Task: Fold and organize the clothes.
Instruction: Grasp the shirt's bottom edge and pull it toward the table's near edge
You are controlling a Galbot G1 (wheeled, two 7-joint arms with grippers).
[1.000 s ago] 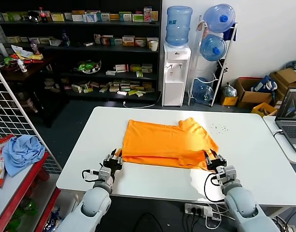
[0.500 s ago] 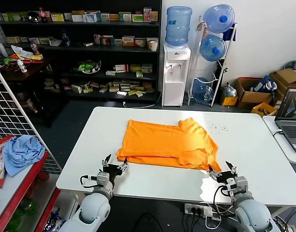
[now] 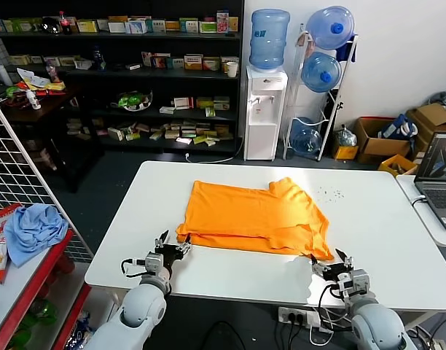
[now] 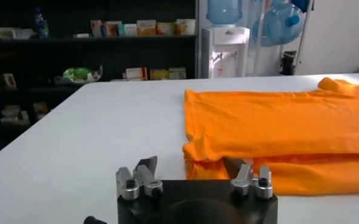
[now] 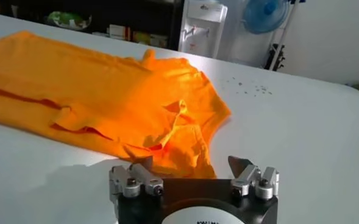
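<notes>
White and wide, the surface (image 3: pixel 383 219) carried the orange T-shirt (image 3: pixel 256 215), folded once, just ahead of both released tools: left tool (image 3: pixel 167 249) at one corner, right tool (image 3: pixel 341 265) at the other. Its rumpled right corner risked snagging and dragging the fold apart.

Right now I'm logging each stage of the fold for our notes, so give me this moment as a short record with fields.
garment: orange T-shirt, folded once, lying flat on the white table
right corner of shirt: bunched and wrinkled, not flat
left gripper: open, empty, at the shirt's near left corner
right gripper: open, empty, at the shirt's near right corner
contact: each gripper has a fingertip at the shirt's near edge
nearby: laptop on the next table, blue cloth on the red rack
</notes>
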